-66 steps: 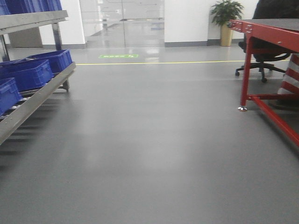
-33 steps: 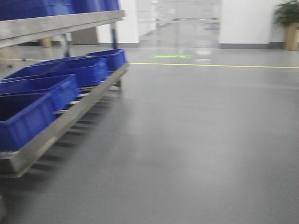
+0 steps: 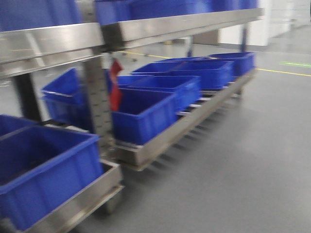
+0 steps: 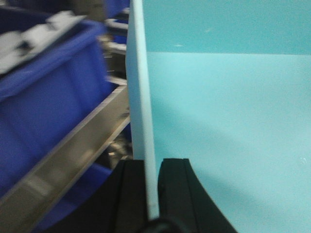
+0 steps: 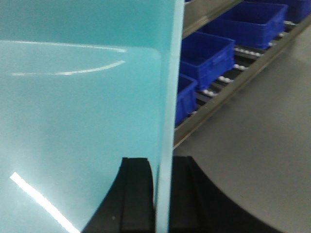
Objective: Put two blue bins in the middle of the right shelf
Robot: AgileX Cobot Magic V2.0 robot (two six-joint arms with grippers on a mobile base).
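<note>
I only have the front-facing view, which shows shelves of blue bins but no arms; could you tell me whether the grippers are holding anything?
Observer: Yes. In the left wrist view, the left gripper is shut on the thin upright wall of a turquoise bin.
Operator: Thank you. And the right one?
Observer: The right gripper is shut on a thin turquoise wall too; I cannot tell whether it is the same bin.
Operator: What lies beside that arm?
Observer: To its right, blue bins sit on a roller rack, with grey floor beyond.
</note>
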